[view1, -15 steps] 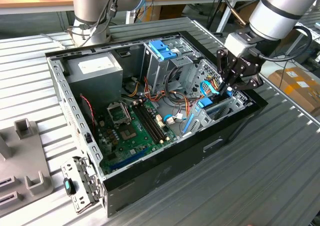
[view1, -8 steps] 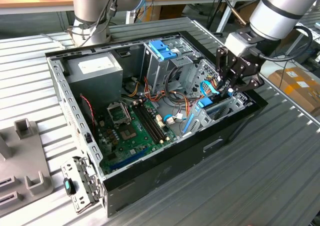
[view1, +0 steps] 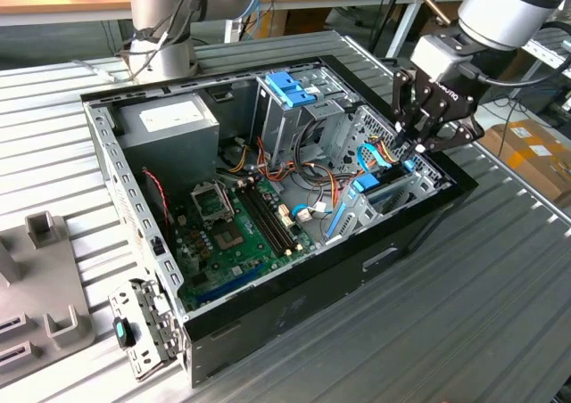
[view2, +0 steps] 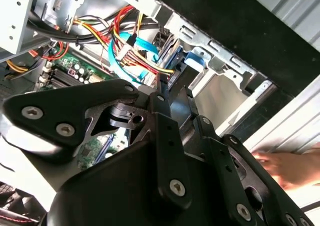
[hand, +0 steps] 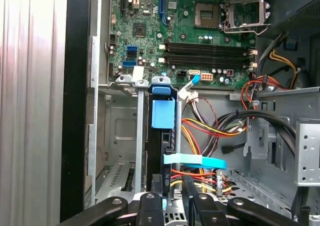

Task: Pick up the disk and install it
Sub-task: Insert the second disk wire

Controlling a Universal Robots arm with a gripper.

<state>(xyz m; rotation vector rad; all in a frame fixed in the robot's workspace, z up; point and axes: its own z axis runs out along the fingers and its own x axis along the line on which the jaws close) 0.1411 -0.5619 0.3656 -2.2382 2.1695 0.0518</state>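
Disk: the flat silver-metal hard drive edged by a blue plastic frame stands on edge in a slot of the grey sheet-metal drive bay. In the first wrist view only its dark thin edge and a blue tab at the end away from the fingers can be seen. In the exterior view the disk slopes down into the case from the fingertips.

Fingers: the black gripper has its fingers drawn narrow, closed on the disk's near end, which lies between them. In the exterior view the gripper reaches into the case corner from above.

Case: the open black computer case lies on its side on the ribbed metal table.

Contents: beyond the disk's far end lies the green motherboard. Beside the fingers run a light-blue flat cable and red, yellow and black wires. Well apart from the fingers are the grey power-supply box and the tall metal cage with a blue top.

Outside: a person's hand rests on the table near the case wall.
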